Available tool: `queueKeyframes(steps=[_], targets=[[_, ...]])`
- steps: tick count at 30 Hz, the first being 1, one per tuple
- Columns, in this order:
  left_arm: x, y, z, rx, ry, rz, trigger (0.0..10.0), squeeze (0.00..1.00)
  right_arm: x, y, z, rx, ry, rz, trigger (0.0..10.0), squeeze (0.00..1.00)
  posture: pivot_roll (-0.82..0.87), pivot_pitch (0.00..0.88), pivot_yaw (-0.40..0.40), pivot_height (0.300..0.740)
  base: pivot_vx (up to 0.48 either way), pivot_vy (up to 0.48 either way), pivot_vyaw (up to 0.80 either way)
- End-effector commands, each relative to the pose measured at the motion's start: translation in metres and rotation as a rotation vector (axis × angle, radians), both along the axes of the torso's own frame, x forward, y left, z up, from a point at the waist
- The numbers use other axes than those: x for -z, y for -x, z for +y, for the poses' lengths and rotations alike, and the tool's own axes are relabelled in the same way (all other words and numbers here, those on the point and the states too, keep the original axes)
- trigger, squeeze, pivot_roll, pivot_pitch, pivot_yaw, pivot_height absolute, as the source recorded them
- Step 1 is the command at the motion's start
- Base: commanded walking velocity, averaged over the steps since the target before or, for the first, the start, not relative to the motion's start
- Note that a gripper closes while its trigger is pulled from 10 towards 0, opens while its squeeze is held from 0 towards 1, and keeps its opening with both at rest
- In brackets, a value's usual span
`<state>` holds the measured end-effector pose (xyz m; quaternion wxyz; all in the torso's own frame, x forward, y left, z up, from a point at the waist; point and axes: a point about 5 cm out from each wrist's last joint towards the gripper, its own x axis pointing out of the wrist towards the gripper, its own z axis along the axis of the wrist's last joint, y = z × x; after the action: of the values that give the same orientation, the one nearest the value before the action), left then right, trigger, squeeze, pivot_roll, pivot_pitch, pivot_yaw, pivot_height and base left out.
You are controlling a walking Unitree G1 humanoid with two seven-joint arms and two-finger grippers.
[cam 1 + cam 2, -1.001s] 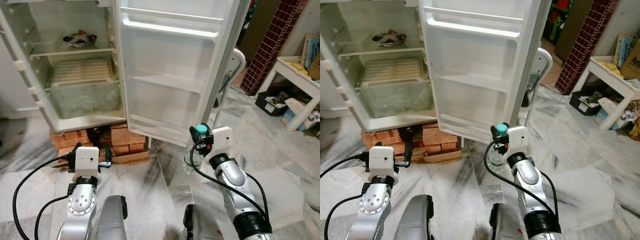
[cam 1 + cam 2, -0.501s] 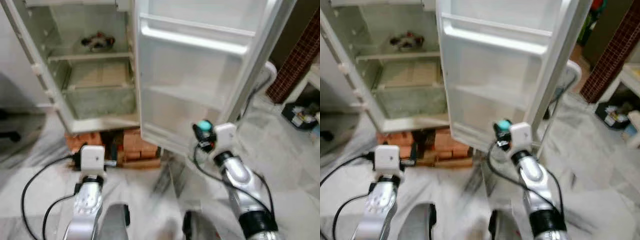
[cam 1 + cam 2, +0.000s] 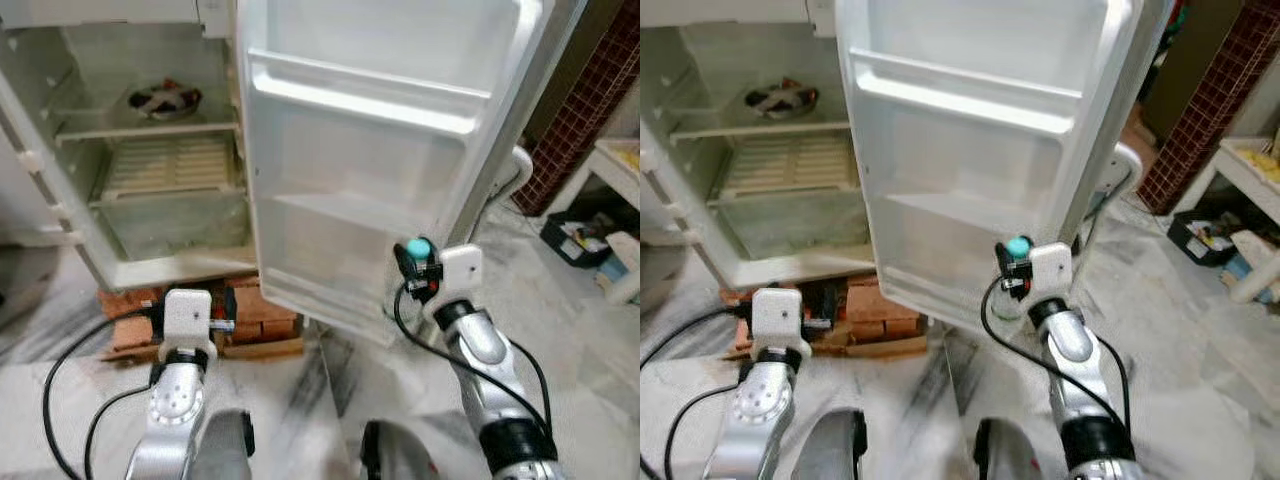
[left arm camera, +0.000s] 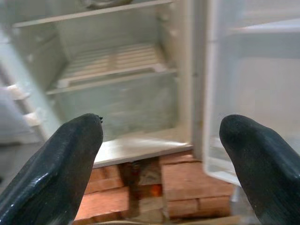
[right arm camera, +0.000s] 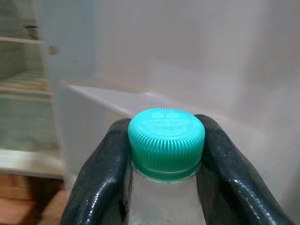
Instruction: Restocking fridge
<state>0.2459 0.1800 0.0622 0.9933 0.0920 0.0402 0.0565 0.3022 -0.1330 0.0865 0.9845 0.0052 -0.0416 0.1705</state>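
**Bottle held at the open fridge door**

I am looking down from the head camera at the fridge point(image 3: 150, 150), which stands open on a stack of red bricks point(image 3: 250, 310) over a grey-veined marble floor point(image 3: 330, 370). Its white door point(image 3: 380, 170) swings out toward me, its moulded shelves bare. Inside the fridge, a metal bowl point(image 3: 163, 99) sits on the upper shelf, above a ribbed white tray point(image 3: 170, 165) and the clear drawer point(image 3: 175, 225) below that. To the right of the door are a red-tiled pillar point(image 3: 590, 100) and a low white table point(image 3: 615, 170), with a dark box point(image 3: 570, 235) of clutter on the floor beneath.

My right gripper point(image 5: 164, 154) is up in front of the door's lower part, its two black fingers point(image 5: 98, 178) clamped on the neck of a clear bottle point(image 5: 164, 206), just under its teal ribbed cap point(image 5: 166, 140). In the head view the cap shows just left of the white wrist housing, near the door's lower shelf.

My left gripper point(image 4: 161, 154) hangs low before the fridge, pointing at the bricks and the drawer, its fingers spread wide with nothing between them.
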Motion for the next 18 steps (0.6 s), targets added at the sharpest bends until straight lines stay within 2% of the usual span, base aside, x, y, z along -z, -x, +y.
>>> queueKeyframes(steps=[1,4,18], targets=[[-0.0008,-0.0016,-0.0042,0.011,0.014,-0.003,10.0,0.0,-0.0068,-0.0034,-0.005,0.01,0.008,-0.03,10.0,0.0,0.08,0.0,-0.058,0.612,0.326,0.0,0.0],[-0.0013,-0.0019,-0.0039,0.01,0.016,-0.005,10.0,0.0,-0.007,-0.004,-0.0047,0.008,0.008,-0.031,10.0,0.0,0.08,0.0,-0.057,0.612,0.326,0.0,0.0],[-0.0008,-0.0033,-0.0044,0.015,0.013,-0.002,10.0,0.0,-0.0076,-0.0055,-0.0025,-0.001,0.005,-0.034,10.0,0.0,0.08,0.0,-0.058,0.612,0.295,0.247,0.0]])
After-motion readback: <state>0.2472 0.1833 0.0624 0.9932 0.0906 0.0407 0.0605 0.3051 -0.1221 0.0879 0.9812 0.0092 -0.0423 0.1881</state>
